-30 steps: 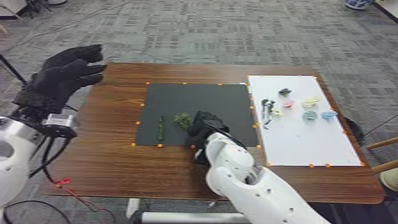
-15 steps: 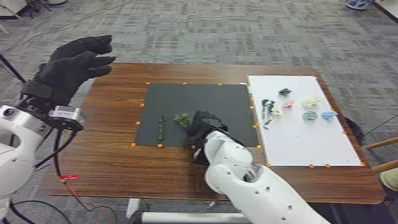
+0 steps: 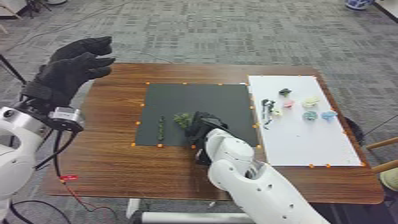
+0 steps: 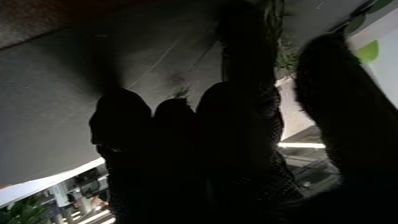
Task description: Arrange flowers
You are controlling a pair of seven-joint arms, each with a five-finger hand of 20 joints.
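Note:
In the head view my right hand [image 3: 205, 121] is low over the dark mat [image 3: 195, 95], right beside a leafy green sprig [image 3: 183, 119]. Left of that sprig lies a thin green stem [image 3: 162, 129]. The right wrist view has my right hand [image 4: 240, 125] with its fingers fairly straight, and greenery [image 4: 287, 59] in the gap between a finger and the thumb; whether they touch it I cannot tell. My left hand [image 3: 69, 70] is raised beyond the table's left edge, open and relaxed. On the white board [image 3: 302, 142] are pink [image 3: 289, 104], yellow [image 3: 310, 103] and blue [image 3: 329, 115] flowers.
Also on the white board are a blue-green flower [image 3: 310, 116], a small dark piece [image 3: 284, 92], a pale flower [image 3: 276, 113] and a long dark stem [image 3: 267, 112]. Orange markers line the mat and board. The brown table [image 3: 115, 165] surrounds both.
My left hand has moved a little to the right and up, away from where it was. The right hand has barely shifted beside the sprig, and the plants on the table look unmoved.

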